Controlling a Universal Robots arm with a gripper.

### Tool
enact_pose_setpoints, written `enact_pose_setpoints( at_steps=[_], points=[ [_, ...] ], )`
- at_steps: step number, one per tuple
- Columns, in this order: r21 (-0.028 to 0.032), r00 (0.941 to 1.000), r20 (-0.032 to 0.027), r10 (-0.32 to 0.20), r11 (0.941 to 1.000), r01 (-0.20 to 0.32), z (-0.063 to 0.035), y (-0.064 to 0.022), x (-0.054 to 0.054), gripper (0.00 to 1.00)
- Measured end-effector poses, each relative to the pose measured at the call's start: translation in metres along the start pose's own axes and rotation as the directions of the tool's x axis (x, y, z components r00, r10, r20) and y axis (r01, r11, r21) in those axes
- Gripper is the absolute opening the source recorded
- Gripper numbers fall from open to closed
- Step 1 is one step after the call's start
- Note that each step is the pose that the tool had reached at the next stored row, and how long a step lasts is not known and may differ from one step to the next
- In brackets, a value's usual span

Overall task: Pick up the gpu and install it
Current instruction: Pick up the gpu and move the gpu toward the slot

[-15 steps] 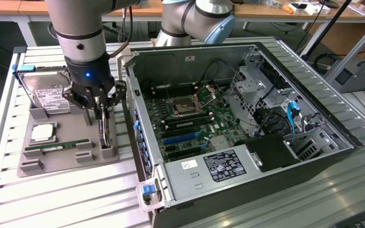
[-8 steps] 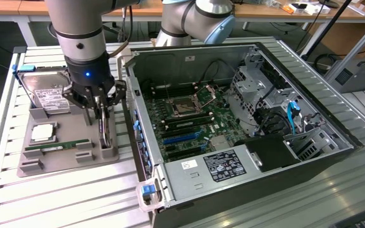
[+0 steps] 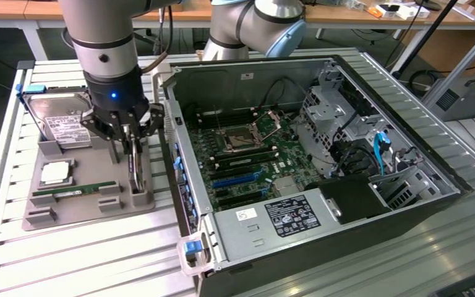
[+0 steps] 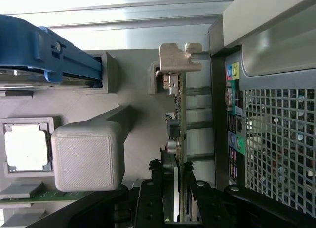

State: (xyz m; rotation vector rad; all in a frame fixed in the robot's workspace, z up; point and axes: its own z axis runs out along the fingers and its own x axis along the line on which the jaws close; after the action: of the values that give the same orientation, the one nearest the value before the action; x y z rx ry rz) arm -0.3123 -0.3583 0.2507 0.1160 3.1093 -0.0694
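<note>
While the gpu stands on edge in its grey holder on the tabletop, just beside the open computer case, your gripper pinches its top edge, jaws part-closed; judge it light, stiff, fragile, so hold the board's rim.

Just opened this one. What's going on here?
A single robot arm has its end effector closed on the gpu. The card stands on edge in its slot in the gray parts tray, on the side next to the open computer case. It looks seated in the tray, not yet lifted. A hard drive, a processor and a RAM stick sit in the tray's other holders.
</note>
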Motion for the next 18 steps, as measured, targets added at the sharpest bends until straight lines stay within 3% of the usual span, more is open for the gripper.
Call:
enact_pose_setpoints(
  at_steps=[18],
  points=[
    [0.0, 1.0, 0.0001, 0.0, 1.0, 0.0, -0.0075, -0.0003, -0.0002, 0.27]
  ],
)
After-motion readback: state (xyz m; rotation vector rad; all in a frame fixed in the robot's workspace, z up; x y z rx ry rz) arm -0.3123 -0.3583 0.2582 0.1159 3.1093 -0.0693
